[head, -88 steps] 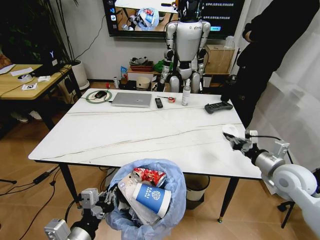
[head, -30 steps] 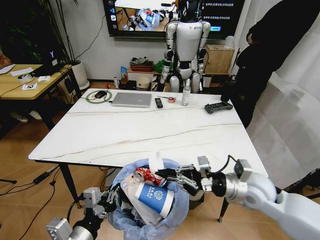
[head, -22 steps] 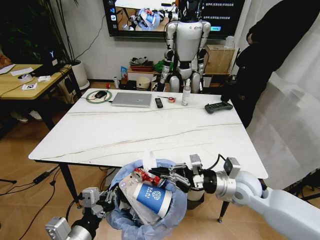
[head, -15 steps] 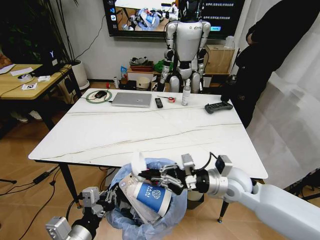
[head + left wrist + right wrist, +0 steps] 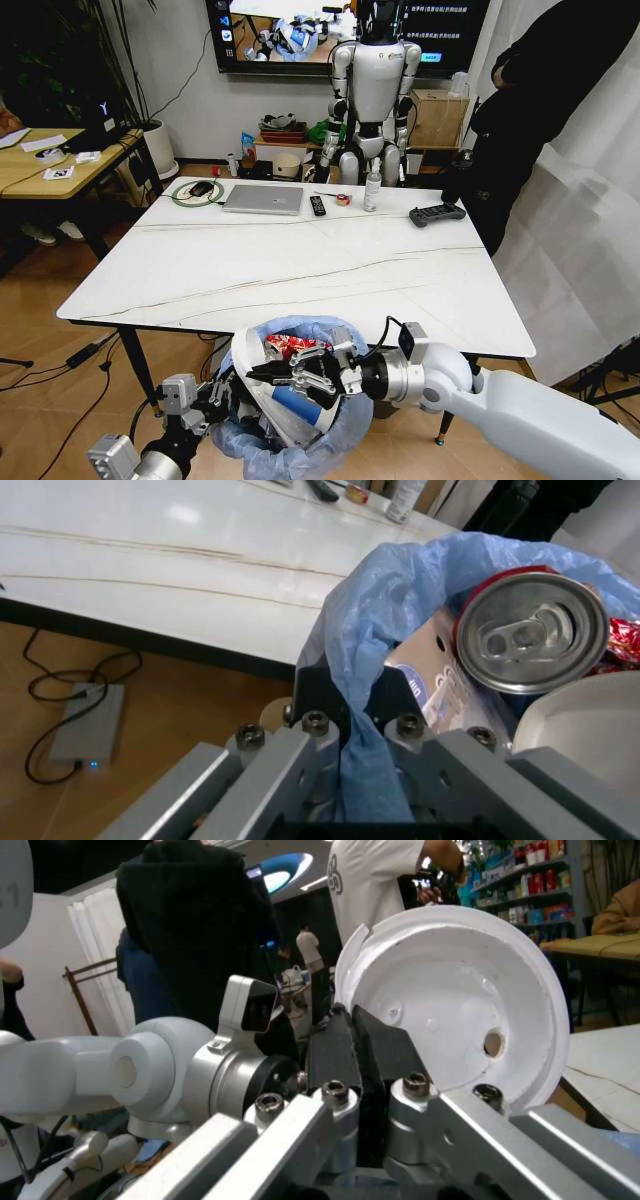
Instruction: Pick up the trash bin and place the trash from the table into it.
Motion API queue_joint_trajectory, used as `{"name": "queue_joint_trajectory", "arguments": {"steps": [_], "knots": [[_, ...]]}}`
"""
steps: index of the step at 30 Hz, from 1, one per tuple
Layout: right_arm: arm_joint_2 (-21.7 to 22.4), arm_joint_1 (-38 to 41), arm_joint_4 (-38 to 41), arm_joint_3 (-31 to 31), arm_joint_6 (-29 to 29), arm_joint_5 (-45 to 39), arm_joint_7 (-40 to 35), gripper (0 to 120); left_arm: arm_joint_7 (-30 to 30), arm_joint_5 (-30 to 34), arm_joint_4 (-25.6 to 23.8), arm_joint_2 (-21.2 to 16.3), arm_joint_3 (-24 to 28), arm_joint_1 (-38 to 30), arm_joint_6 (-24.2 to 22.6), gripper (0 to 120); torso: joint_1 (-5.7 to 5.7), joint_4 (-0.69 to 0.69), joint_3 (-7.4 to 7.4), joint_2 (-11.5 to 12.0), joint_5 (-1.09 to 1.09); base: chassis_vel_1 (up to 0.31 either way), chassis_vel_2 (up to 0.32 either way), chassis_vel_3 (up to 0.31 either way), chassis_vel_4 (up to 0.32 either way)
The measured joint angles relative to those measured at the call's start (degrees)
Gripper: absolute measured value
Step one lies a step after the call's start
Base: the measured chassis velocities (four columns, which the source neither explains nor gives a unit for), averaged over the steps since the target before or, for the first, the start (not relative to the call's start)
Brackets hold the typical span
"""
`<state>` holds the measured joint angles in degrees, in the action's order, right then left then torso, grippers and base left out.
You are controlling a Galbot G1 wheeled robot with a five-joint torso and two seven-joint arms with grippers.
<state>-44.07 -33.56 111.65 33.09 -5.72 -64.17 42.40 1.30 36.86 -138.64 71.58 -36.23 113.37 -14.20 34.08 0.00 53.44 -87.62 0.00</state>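
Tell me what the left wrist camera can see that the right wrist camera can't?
The left wrist view shows a silver can top among the trash inside the trash bin, the left gripper shut on the bin's blue bag rim, and the table edge. The right wrist view shows the right gripper pinching the white lid, with its small hole. Only the right wrist view shows that lid; in the left wrist view the paper cup's end peeks in at the edge.
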Motion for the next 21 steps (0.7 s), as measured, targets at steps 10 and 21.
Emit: {"name": "queue_joint_trajectory", "arguments": {"steps": [10,21], "knots": [[-1.5,1.4,-1.4,2.1,-0.1,-0.1,-1.0,0,-0.1,0.0,-0.7,0.1,-0.4,0.5,0.0,0,0.00,0.00,0.00,0.0,0.00,0.000,0.000,0.000,0.000],[0.2,-1.2,-0.8,-0.7,-0.5,0.9,-1.3,28,-0.1,-0.1,-0.8,-0.2,-0.2,0.9,0.0,0,0.00,0.00,0.00,0.0,0.01,0.000,0.000,0.000,0.000]]}}
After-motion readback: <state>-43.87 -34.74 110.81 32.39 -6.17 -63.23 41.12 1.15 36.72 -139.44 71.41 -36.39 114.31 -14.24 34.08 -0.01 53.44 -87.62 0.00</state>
